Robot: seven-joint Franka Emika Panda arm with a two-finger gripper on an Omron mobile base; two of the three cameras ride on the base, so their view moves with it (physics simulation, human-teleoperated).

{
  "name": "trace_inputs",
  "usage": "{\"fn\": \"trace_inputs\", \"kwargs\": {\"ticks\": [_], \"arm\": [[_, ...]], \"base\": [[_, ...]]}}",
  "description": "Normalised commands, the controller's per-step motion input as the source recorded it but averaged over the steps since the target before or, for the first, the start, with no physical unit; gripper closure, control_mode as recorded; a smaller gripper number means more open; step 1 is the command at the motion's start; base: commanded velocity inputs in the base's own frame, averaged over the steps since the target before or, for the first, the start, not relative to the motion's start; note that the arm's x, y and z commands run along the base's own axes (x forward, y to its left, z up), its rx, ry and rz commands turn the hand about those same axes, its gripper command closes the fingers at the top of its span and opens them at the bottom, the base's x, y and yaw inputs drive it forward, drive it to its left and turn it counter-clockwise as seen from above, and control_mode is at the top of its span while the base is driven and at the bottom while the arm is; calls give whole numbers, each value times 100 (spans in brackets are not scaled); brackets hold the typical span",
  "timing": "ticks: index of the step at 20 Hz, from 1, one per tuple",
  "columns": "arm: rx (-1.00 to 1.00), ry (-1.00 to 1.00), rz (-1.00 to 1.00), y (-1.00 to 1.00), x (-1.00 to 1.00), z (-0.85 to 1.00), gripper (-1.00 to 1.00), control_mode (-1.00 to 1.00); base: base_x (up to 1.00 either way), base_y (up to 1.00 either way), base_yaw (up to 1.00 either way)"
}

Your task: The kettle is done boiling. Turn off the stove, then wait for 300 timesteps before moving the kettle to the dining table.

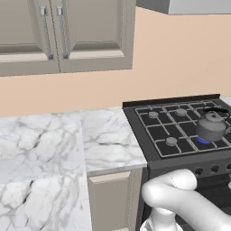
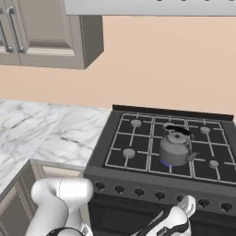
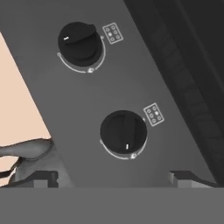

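I've got the gripper (image 3: 113, 178) low at the stove (image 1: 155, 153) front, jaws spread wide, nothing between them. I keep them wide so they can straddle a knob before I pinch and twist.

Hand view: two knobs on the panel. The near knob (image 3: 124, 132) sits just beyond the jaws, roughly centred between the tips (image 3: 43, 178), pointer mark at its near edge. The far knob (image 3: 79, 41) is further out and off to one side, its mark pointing sideways. Each has a small burner diagram beside it; I can't read for sure which burner each one maps to.

The kettle (image 2: 176, 148) is up on the grates, above and beyond the jaws, well apart from them. A blue flame (image 2: 164, 162) shows under it, so the burner is on. It sits there because the heat must go off first and I have to wait before lifting it.

My judgement: I'm lined up on the near knob, not touching yet. Next step is to ease forward, close on it, turn. Risk: wrong knob, so the flame is my check. The marble surface (image 1: 54, 144) lies off to the side, not needed now.
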Motion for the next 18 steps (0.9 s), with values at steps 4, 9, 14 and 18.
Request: {"fn": "trace_inputs", "kwargs": {"ticks": [4,9,14,18], "arm": [[0,0,0,0,28,-11,-100,-100],[0,0,0,-6,22,-16,-100,-100],[0,0,0,-17,5,-26,-100,-100],[0,0,0,-15,8,-14,-100,-100]], "base": [[0,0,0],[0,0,0],[0,0,0],[0,0,0]]}}
